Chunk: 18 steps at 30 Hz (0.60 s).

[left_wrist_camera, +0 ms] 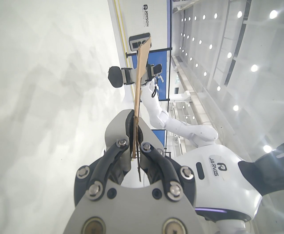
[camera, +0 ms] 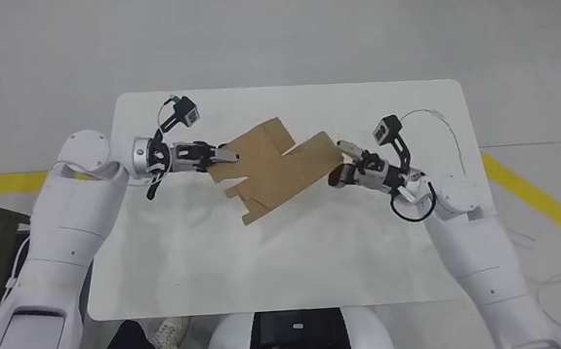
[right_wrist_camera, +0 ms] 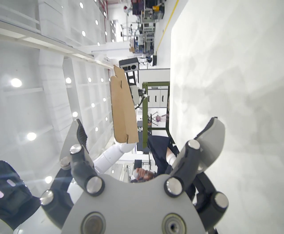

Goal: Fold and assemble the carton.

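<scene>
A flat brown cardboard carton point(camera: 278, 167) hangs above the middle of the white table point(camera: 170, 270). My left gripper point(camera: 230, 155) is shut on the carton's left edge; in the left wrist view the cardboard point(left_wrist_camera: 139, 88) runs edge-on away from the closed fingers point(left_wrist_camera: 131, 124). My right gripper point(camera: 342, 162) sits at the carton's right end, open. In the right wrist view its fingers point(right_wrist_camera: 78, 133) stand wide apart, and the carton point(right_wrist_camera: 123, 110) hangs a little beyond them, untouched.
The table's far edge point(camera: 284, 86) borders grey floor. A yellow floor line point(camera: 531, 191) runs past the right side. A cable point(camera: 443, 124) arcs from the right wrist camera to the right arm.
</scene>
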### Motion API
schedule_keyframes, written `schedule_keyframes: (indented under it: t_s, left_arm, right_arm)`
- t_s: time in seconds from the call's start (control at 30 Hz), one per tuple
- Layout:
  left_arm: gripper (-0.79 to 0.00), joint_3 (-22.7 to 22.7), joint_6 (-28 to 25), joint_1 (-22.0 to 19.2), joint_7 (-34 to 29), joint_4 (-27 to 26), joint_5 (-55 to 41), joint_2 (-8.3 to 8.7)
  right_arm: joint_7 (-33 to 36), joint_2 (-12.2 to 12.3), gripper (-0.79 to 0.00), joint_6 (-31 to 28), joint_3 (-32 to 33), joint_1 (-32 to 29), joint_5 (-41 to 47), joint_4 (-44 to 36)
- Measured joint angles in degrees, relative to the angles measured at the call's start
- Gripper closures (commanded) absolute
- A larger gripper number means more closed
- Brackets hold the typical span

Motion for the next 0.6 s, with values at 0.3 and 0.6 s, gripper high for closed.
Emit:
schedule_keyframes:
  t_s: [0.3, 0.6]
  left_arm:
    - [0.000, 1.6, -0.5, -0.1, -4.0, -0.1, -0.1, -0.01]
    - [0.000, 4.3, -0.3, -0.6, -4.0, -0.6, -1.0, 0.02]
  right_arm:
    - [13.9, 0.8, -0.785, -3.1, -1.1, 4.5, -2.8, 2.2]
    - [15.0, 0.6, -0.785, -7.9, -3.8, 4.9, -3.7, 1.5]
